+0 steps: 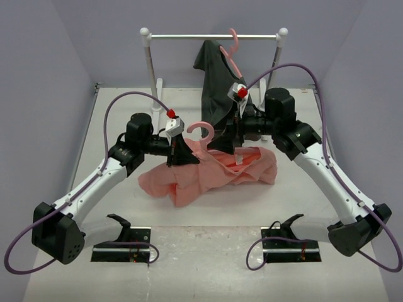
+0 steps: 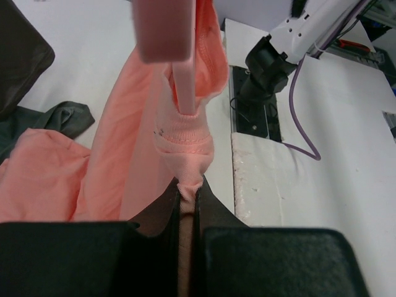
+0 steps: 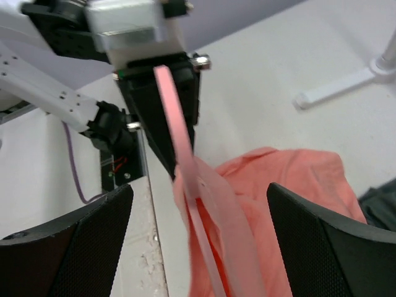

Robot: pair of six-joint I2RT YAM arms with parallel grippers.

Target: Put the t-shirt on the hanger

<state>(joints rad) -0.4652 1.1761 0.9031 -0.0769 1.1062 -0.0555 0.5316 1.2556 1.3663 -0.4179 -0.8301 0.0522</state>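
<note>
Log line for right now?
left gripper: shut on t-shirt | right gripper: open, astride hanger | hanger: arm inside t-shirt

T-shirt point(image 1: 214, 170): soft matt salmon knit cloth. Hanger point(image 3: 176, 124): smooth pink plastic. Table point(image 1: 208, 264): rough white.

The thin pink plastic hanger point(image 2: 184, 80) is blurred and cropped in the left wrist view. From above, its triangle is hidden by the salmon fabric t-shirt point(image 1: 208, 176).
</note>
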